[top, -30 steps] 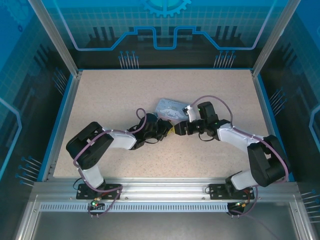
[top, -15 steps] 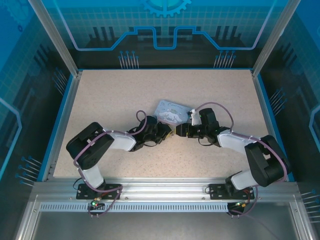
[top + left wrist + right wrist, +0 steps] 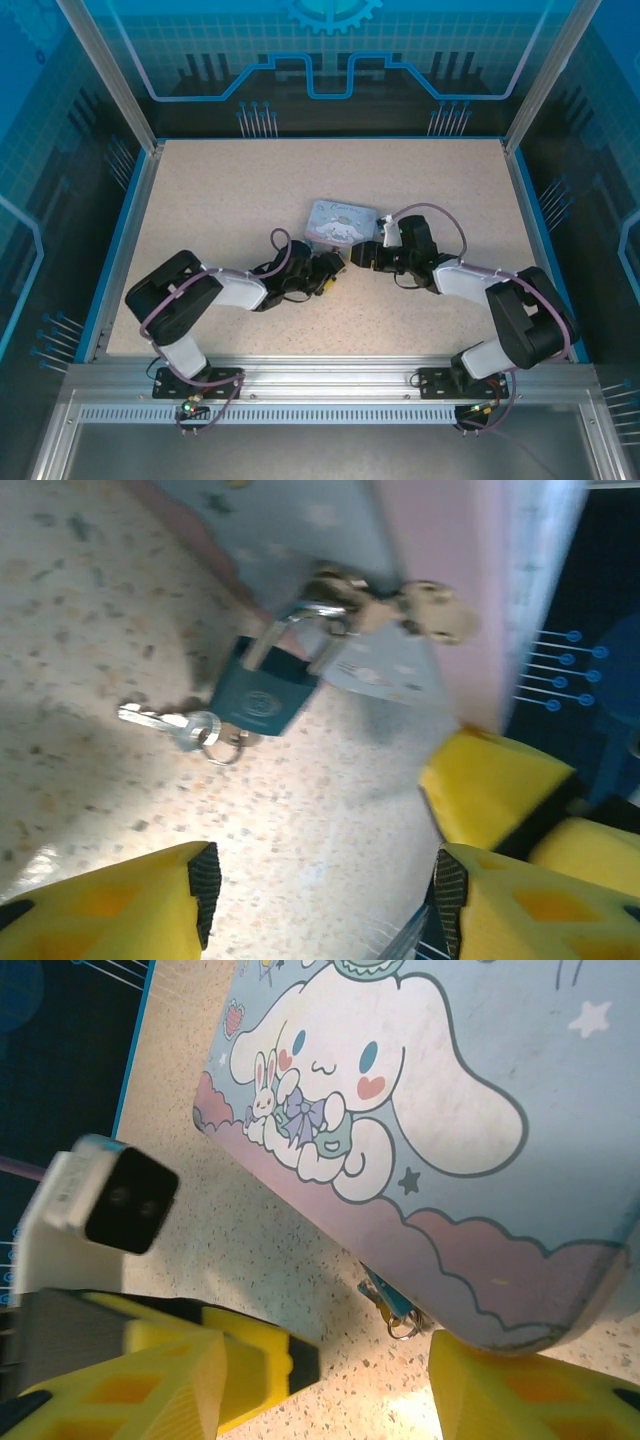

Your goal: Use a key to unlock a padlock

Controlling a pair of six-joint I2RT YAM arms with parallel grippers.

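My left gripper [image 3: 325, 885] is released, facing the padlock [image 3: 265, 695] hung on the tin [image 3: 450, 1080]; my right gripper [image 3: 330, 1380], also released, sits at the tin's corner.

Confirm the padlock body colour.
The padlock body is dark teal-blue; it shows best in the left wrist view.

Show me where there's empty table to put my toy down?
The far table behind the tin is bare. Bare too: the left side by the blue edge, the near strip between the arm bases. Crowded: the middle, where tin, padlock, left gripper and right gripper meet.
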